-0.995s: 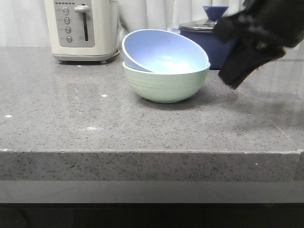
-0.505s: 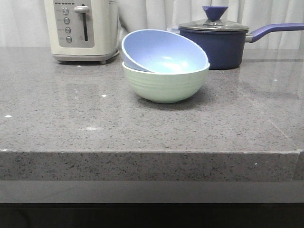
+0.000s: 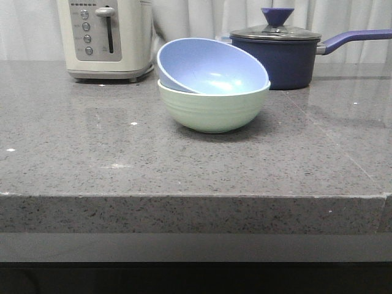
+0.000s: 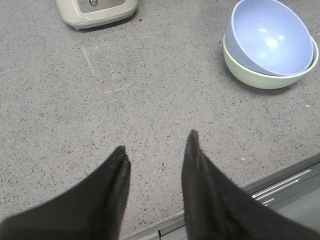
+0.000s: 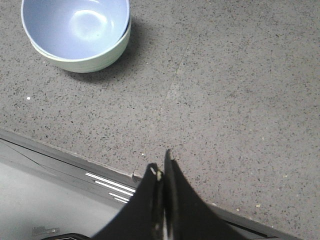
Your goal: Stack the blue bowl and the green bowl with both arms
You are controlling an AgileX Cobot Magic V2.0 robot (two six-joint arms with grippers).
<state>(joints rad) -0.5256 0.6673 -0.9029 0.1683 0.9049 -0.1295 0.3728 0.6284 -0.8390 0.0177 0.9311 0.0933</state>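
Blue bowl (image 3: 211,66) rests tilted inside green bowl (image 3: 213,109), mid-bench toward the rear edge. Left gripper (image 4: 156,148), fingers spread, and right gripper (image 5: 161,162), fingers pressed together, hover over the front edge, well apart from both bowls.

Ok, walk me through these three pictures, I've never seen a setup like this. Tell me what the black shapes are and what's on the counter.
This is a two-armed robot at a grey stone counter. One picture looks forward over the counter from the front; the other two come from cameras on each wrist, looking down past the fingers. The black shapes are those fingers: the left gripper is open, the right gripper is shut, and neither holds anything. On the counter, the blue bowl sits tilted inside the green bowl, so they are already stacked. Behind them stand a cream toaster and a navy saucepan with a glass lid.
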